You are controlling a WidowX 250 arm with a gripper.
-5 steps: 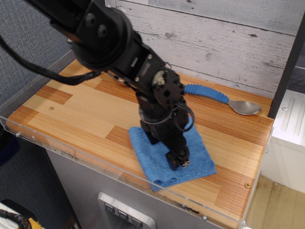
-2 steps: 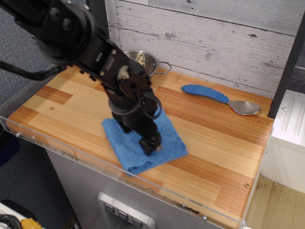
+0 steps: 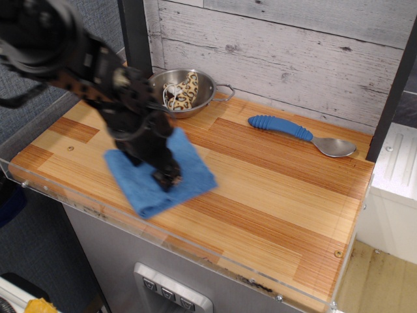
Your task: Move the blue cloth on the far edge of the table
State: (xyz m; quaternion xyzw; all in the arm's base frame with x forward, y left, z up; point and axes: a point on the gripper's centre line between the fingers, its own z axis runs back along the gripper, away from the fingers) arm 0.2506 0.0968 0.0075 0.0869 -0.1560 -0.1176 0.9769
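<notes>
The blue cloth [image 3: 146, 182] lies flat on the striped wood table [image 3: 273, 189], left of the middle and close to the near acrylic rim. My black gripper [image 3: 168, 180] presses down on the cloth's right part, fingertips together on the fabric. The arm is blurred with motion and hides the cloth's middle. The cloth's near-left corner sticks out toward the rim.
A steel bowl [image 3: 184, 91] holding a pale patterned item stands at the back left, just behind my arm. A blue-handled metal spoon [image 3: 296, 133] lies at the back right. A dark post rises behind the bowl, and a clear rim runs along the table's edges.
My gripper has dragged the blue cloth leftward along the near side of the table, from right of centre to left of centre. The bowl, hidden before, now shows. The spoon has not moved.
</notes>
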